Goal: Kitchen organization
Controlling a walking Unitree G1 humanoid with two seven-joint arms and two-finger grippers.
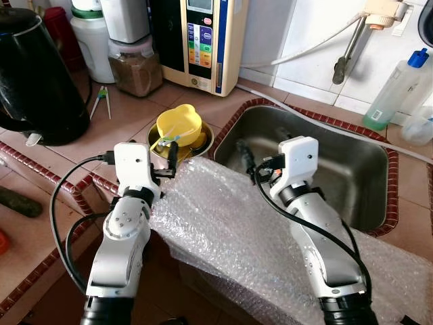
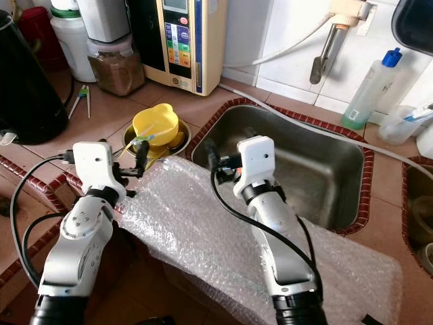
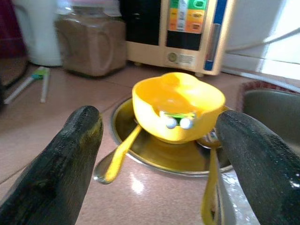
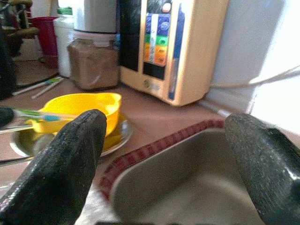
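Note:
A yellow bowl [image 1: 179, 125] sits in a shallow steel dish [image 3: 140, 161] on the tiled counter, just left of the sink [image 1: 338, 156]. A yellow-handled spoon [image 3: 117, 154] lies in the dish, and a small green item [image 3: 178, 117] rests on the bowl's rim. My left gripper [image 1: 172, 157] is open, a short way in front of the bowl, with nothing between its fingers. My right gripper [image 1: 247, 161] is open and empty over the sink's near left corner. A sheet of bubble wrap [image 1: 230, 223] lies under my right forearm.
A black kettle [image 1: 34, 81] stands at the far left. At the back are a jar of brown powder [image 1: 135, 64], a cream water purifier [image 1: 199, 40], a tap with hose [image 1: 348, 47] and a spray bottle [image 1: 396, 88]. Chopsticks [image 1: 101, 101] lie on the tiles.

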